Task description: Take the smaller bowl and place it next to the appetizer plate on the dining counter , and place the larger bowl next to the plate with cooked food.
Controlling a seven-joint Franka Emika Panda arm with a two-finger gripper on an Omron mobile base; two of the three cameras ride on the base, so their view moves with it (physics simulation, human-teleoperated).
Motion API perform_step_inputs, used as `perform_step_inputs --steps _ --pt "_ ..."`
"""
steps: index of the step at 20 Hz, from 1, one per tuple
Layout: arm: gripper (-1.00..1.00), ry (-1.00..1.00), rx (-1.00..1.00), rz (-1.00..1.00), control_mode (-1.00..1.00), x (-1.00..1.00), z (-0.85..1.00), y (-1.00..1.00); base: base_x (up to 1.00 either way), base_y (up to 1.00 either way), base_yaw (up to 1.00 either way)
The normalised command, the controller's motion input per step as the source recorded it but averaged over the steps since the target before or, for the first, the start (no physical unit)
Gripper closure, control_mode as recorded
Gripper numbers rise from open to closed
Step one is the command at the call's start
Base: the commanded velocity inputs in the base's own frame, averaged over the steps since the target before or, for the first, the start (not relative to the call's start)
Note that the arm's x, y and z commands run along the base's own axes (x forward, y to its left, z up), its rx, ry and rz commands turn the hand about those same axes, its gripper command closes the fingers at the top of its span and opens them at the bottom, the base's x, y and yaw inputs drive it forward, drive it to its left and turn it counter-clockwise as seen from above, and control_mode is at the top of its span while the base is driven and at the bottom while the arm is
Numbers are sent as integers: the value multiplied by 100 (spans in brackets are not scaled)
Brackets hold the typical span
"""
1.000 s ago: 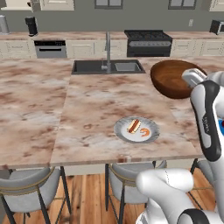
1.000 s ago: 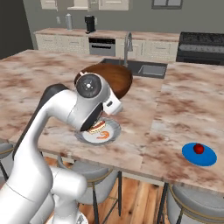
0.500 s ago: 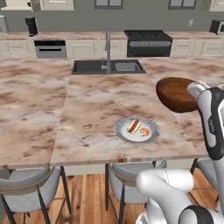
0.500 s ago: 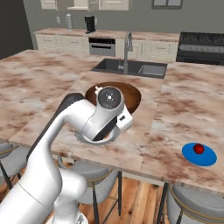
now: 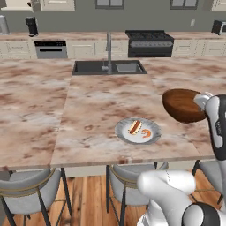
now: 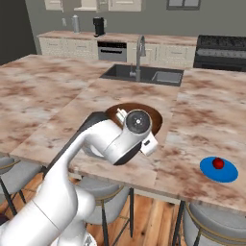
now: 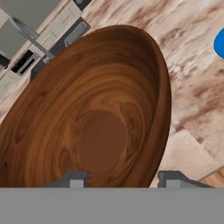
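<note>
I see bare dining counter (image 5: 101,106) upper left; plate with cooked food (image 5: 138,131) centre, larger bowl (image 5: 183,105) blocking right.

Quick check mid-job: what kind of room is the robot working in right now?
A rendered home kitchen, by the look of it: a marbled dining counter with a sink and stools, and a black stove along the back wall.
</note>
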Motion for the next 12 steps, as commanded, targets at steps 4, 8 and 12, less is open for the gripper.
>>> perform_step_inputs --steps 4,8,12 --pt "100 1 0 4 -100 0 -36 -26 0 0 0" --pt "100 0 0 5 -100 0 -35 -23 0 0 0" --pt "100 0 0 5 -100 1 -33 -20 0 0 0"
